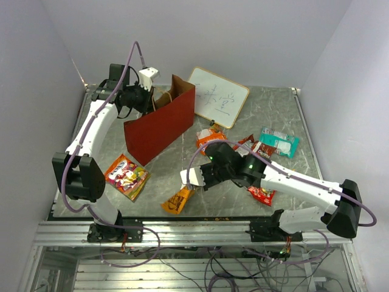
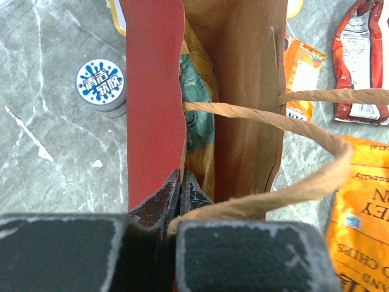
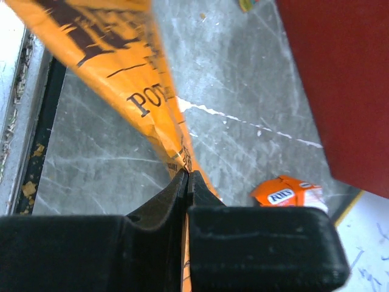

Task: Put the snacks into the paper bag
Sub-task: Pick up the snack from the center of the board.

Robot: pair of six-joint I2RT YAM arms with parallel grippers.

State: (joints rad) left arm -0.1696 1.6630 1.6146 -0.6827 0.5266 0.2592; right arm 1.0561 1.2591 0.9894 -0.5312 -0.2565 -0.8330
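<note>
Snacks nearest the arms: what lay there?

An orange packet [image 1: 177, 199] at lower centre of the top view, its upper end pinched by the right gripper [image 1: 189, 178]. In the right wrist view the fingers [image 3: 167, 198] were clenched flat on the crinkled orange film, which ran up to the upper left of that frame.

And at lower left?

A red and yellow packet [image 1: 126, 175] lay flat on the table [image 1: 273, 109], apart from both grippers.

Further up?

A red pack [image 1: 262, 194] lay beside the right arm. Beyond it, right of centre, were maroon packets [image 1: 252, 146], a small orange pack [image 1: 209, 139] and a teal pack [image 1: 278, 141].

Where was the paper bag?

The paper bag [image 1: 161, 125] stood left of centre, red outside, its mouth open upward, its long side running from lower left to upper right. On its back long side the left gripper [image 1: 146, 97] was clamped on the rim. The left wrist view showed the fingers [image 2: 161, 204] closed on the red wall, with a paper handle [image 2: 273, 118] looping out just beside them.

Anything inside?

A tan and teal chip bag [image 2: 197, 103] stood against the brown lining.

And behind?

A white writing board [image 1: 217, 97] at upper centre, just beside the bag's far corner. I could not tell whether they touched. A round blue-and-white tin [image 2: 100, 85] sat on the table in the upper left of the left wrist view.
</note>
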